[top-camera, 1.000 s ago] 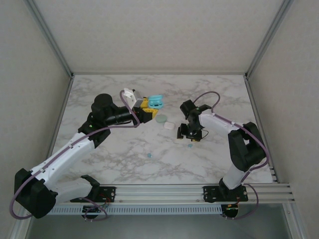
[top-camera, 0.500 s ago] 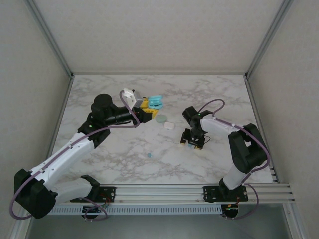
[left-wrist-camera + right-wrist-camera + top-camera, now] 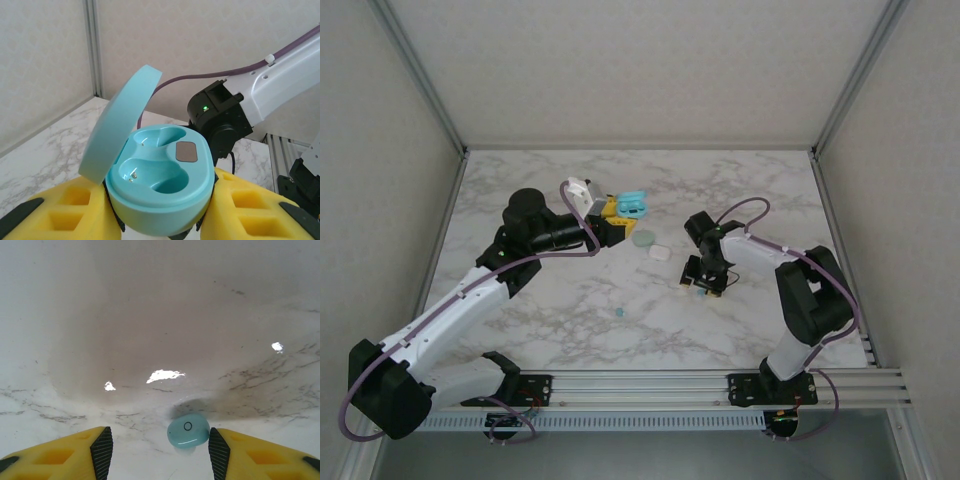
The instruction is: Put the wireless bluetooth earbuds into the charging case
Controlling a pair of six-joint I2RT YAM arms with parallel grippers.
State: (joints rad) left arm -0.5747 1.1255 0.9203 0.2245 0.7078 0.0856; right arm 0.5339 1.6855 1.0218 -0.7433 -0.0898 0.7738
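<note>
Straddling a small teal pebble-shaped plastic earbud (image 3: 188,430) that lies on the white marbled tabletop (image 3: 150,315), the right end effector (image 3: 160,452) stands low over it with its yellow, black-padded fingers spread. The bud sits between them, nearer the right-hand pad in the wrist view, and appears to touch neither. The left end effector (image 3: 157,220) is pressed against the sides of a teal rounded plastic charging case (image 3: 165,175). It presents the case with its hinged lid (image 3: 120,125) open and both moulded wells empty.

Step in hand, as judged: picking up the first bud for this case. The next move calls for centring on the bud and pinching it gently so that it does not squirt sideways. It must then be lifted, carried to the held case and turned to match a well.

A second teal earbud (image 3: 618,312) lies well apart on the tabletop, nearer the arm bases. A pale green case (image 3: 643,238) and a white case (image 3: 660,252) rest between the two arms.
</note>
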